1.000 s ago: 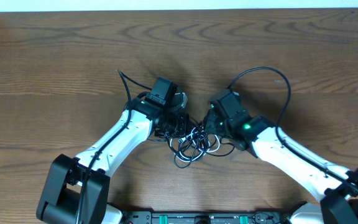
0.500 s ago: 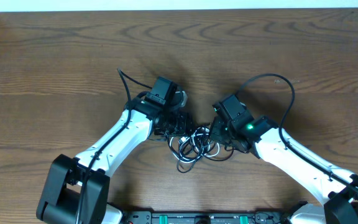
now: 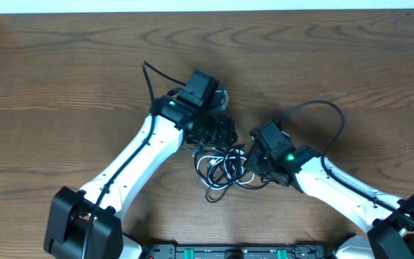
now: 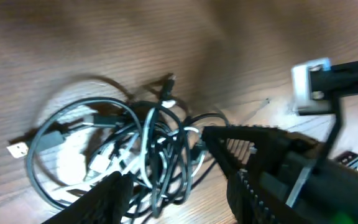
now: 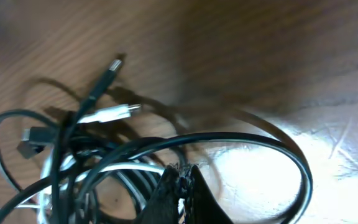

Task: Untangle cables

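The cables [image 3: 225,170] lie in one knotted heap of loops on the table [image 3: 63,65], about midway between its left and right edges and somewhat nearer the robot's edge than the far one. Most of the strands are black. A white cord [image 4: 143,144] threads through the middle of the heap. Several ends stick out of it: a silver plug [image 4: 17,149] at one side in the left wrist view, and a black plug [image 5: 113,66] and a white plug [image 5: 122,111] pointing away from the heap in the right wrist view. One wide black loop [image 5: 272,149] swings out over bare wood.

The right hand [image 5: 180,182] sits at the heap's right side, its fingers pressed together with the tips right against the black strands. Whether a strand is caught between them cannot be told.

The left hand [image 4: 178,183] hangs over the heap's far left side, fingers about half open and holding nothing, with the cables showing below the gap between them. The two hands are near each other, with the heap between them.
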You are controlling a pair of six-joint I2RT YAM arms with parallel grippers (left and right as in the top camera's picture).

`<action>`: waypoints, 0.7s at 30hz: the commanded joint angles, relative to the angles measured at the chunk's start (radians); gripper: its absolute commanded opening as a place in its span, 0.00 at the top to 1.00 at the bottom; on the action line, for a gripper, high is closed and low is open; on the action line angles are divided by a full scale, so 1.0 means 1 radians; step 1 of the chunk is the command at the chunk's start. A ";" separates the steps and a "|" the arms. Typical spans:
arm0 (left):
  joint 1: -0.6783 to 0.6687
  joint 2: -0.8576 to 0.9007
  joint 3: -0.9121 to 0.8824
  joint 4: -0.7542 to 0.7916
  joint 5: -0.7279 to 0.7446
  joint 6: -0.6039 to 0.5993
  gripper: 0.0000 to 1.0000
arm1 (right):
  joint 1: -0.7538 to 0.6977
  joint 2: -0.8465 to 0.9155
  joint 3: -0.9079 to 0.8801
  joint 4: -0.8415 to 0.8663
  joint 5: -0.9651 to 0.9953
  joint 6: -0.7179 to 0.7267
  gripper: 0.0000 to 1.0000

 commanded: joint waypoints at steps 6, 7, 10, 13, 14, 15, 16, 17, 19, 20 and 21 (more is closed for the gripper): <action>-0.066 -0.007 0.016 -0.027 -0.172 -0.132 0.46 | -0.018 -0.010 -0.149 0.261 -0.190 0.072 0.79; -0.066 -0.007 0.016 -0.030 -0.172 -0.133 0.46 | -0.018 -0.011 -0.150 0.259 -0.189 0.067 0.77; -0.066 -0.007 0.016 -0.041 -0.173 -0.132 0.46 | -0.033 -0.014 -0.150 0.259 -0.194 -0.014 0.75; -0.066 -0.007 0.016 -0.045 -0.173 -0.132 0.47 | -0.076 -0.037 -0.148 0.260 -0.264 -0.108 0.68; -0.066 -0.007 0.016 -0.046 -0.176 -0.132 0.47 | -0.097 -0.054 -0.148 0.259 -0.294 -0.135 0.64; -0.066 -0.007 0.016 -0.046 -0.176 -0.132 0.48 | -0.120 -0.076 -0.148 0.257 -0.319 -0.161 0.60; -0.066 -0.007 0.016 -0.046 -0.176 -0.133 0.49 | -0.137 -0.091 -0.148 0.254 -0.331 -0.177 0.56; -0.066 -0.007 0.016 -0.046 -0.176 -0.133 0.50 | -0.169 -0.121 -0.148 0.237 -0.341 -0.199 0.48; -0.072 -0.007 0.016 -0.044 -0.189 -0.138 0.50 | -0.221 -0.162 -0.148 0.185 -0.337 -0.213 0.44; -0.077 -0.007 0.016 -0.045 -0.206 -0.144 0.50 | -0.244 -0.175 -0.148 0.162 -0.334 -0.222 0.43; -0.084 -0.007 0.016 -0.045 -0.224 -0.144 0.50 | -0.270 -0.184 -0.148 0.135 -0.332 -0.235 0.41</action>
